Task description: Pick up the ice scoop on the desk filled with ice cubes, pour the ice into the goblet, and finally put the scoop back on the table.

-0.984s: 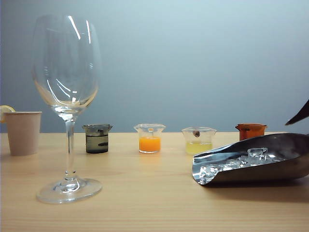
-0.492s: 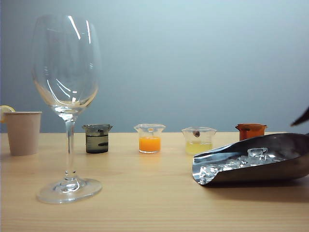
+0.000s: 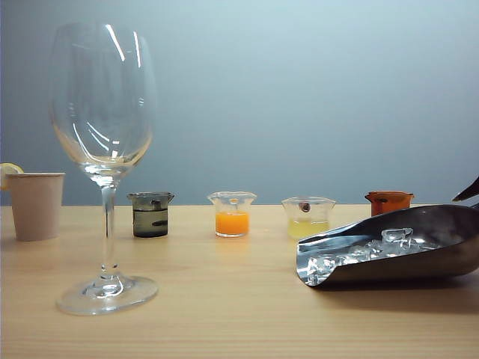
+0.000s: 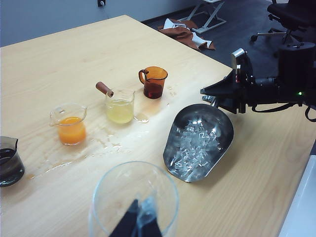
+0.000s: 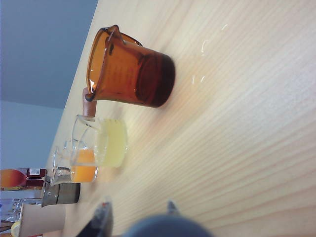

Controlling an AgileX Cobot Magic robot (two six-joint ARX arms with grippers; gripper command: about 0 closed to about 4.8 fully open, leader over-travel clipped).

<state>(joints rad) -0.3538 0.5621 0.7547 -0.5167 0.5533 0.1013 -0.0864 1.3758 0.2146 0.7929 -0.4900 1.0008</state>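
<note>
Ice cubes [image 3: 378, 250] lie heaped in the ice scoop [image 3: 419, 250], which rests on the light-wood table [image 3: 224, 314] at the right of the exterior view, its open mouth turned toward the goblet [image 3: 105, 161]. The goblet stands upright and empty, well apart from the scoop. Behind them runs a row: a beige paper cup [image 3: 34, 205], a dark beaker [image 3: 150, 214], an orange-liquid beaker [image 3: 232, 214], a pale-yellow beaker [image 3: 307, 218] and an amber beaker [image 3: 388, 202].

The right gripper [image 4: 216, 98] sits at the scoop's handle end, seen from the left wrist view, its dark fingers [image 4: 219, 90] on either side of the handle with the jaws partly drawn in; whether they already press the handle cannot be told. In its own wrist view fingertips [image 5: 102, 217] and a blurred metal edge show at the bottom, below the beakers.

The left gripper [image 4: 139, 224] hangs above the goblet's rim, clear of the scoop, its fingers close together with nothing between them.
</note>
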